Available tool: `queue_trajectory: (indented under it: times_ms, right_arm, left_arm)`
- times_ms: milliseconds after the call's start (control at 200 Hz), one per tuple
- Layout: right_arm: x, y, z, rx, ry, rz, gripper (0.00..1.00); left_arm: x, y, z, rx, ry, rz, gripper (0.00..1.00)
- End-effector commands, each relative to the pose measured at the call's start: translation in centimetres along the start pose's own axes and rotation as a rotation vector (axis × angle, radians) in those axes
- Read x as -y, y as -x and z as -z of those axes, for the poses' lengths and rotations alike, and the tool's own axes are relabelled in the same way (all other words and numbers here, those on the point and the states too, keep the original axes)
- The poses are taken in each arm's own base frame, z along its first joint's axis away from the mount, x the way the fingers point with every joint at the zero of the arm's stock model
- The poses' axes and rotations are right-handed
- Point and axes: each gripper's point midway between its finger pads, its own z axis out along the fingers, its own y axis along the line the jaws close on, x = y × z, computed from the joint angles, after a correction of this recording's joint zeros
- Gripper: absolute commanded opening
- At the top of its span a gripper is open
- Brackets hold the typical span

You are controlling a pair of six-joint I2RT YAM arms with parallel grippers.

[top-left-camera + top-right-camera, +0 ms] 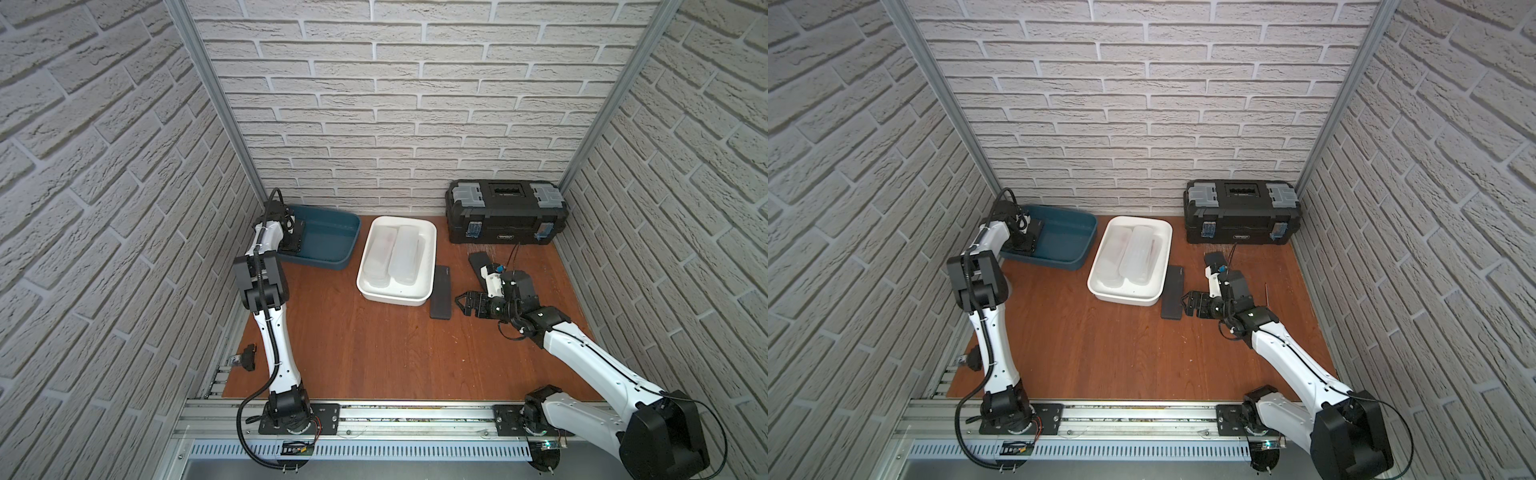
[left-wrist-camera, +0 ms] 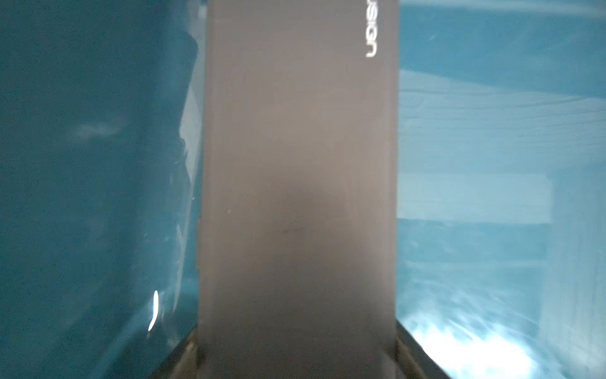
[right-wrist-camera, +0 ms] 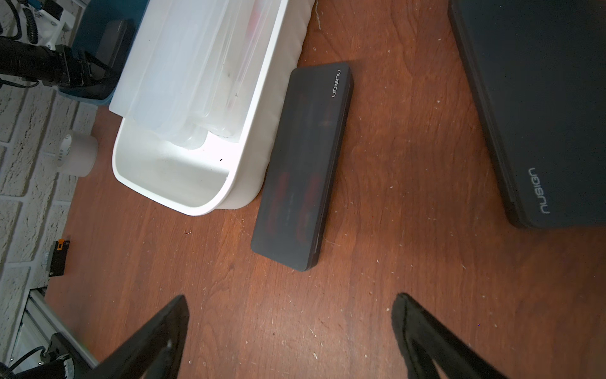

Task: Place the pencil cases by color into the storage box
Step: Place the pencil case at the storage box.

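My left gripper (image 1: 289,228) (image 2: 296,354) is shut on one end of a matte black pencil case (image 2: 295,164), which hangs into the near-left corner of the blue storage box (image 1: 328,262) (image 2: 82,164). The white storage box (image 1: 390,300) (image 3: 183,200) holds frosted white pencil cases (image 1: 405,253) lying lengthwise. A second black pencil case (image 1: 441,291) (image 3: 305,164) lies on the table along that box's right wall. My right gripper (image 1: 461,303) (image 3: 292,315) stands open just right of it, holding nothing. A third black pencil case (image 3: 537,98) lies partly under the right arm.
A black toolbox (image 1: 505,212) stands against the back wall at the right. A clear tape roll (image 3: 77,152) sits left of the white box near the left wall. A small black part (image 1: 248,357) lies at the table's left edge. Brick walls close in three sides.
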Motion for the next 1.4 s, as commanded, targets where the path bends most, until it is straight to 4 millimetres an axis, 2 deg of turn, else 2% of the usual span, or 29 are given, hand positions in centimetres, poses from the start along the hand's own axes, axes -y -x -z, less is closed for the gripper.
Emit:
queue_trajectory:
  times_ms: [0, 135, 295, 370, 555, 665, 775, 925, 1100, 1210, 1395]
  right_arm:
    - [-0.2, 0.4, -0.4, 0.023, 0.000, 0.017, 0.97]
    - [-0.4, 0.5, -0.6, 0.019, 0.002, 0.024, 0.97]
    - [-0.6, 0.4, -0.8, 0.017, 0.004, 0.027, 0.97]
    - [-0.8, 0.5, -0.8, 0.017, 0.008, 0.032, 0.97]
    - [-1.4, 1.2, -0.2, 0.035, 0.011, 0.050, 0.97]
    - [-2.0, 1.7, 0.2, 0.052, 0.020, 0.059, 0.97]
    - [-2.6, 2.5, 0.2, 0.073, 0.015, 0.076, 0.97]
    - [-3.3, 3.5, -0.2, 0.097, -0.032, 0.103, 0.97]
    - [-3.9, 4.2, -0.2, 0.127, -0.064, 0.102, 0.97]
    - [-3.9, 4.5, 0.2, 0.125, -0.084, 0.100, 0.97]
    - [-1.9, 4.8, 1.2, 0.086, -0.196, 0.103, 0.99]
  left_arm:
    - [-2.0, 0.5, 0.6, 0.003, 0.064, -0.002, 0.73]
    - [-2.3, 0.6, 0.7, 0.006, 0.079, 0.006, 0.91]
    - [-2.0, 2.7, 2.6, 0.075, 0.098, 0.024, 0.98]
    - [-1.1, 4.3, 4.2, 0.119, 0.111, 0.001, 0.98]
    - [0.4, 8.5, 10.0, 0.256, 0.127, 0.026, 0.98]
    - [2.7, 9.4, 12.6, 0.298, 0.090, 0.067, 0.98]
    - [6.5, 9.6, 15.3, 0.323, 0.075, 0.045, 0.98]
    - [11.4, 8.6, 19.5, 0.353, 0.023, 0.059, 0.98]
    - [17.4, 6.0, 24.2, 0.448, -0.132, 0.113, 0.98]
    - [21.1, 3.2, 25.9, 0.415, -0.151, 0.092, 0.98]
    - [27.2, -2.1, 27.9, 0.374, -0.227, 0.052, 0.98]
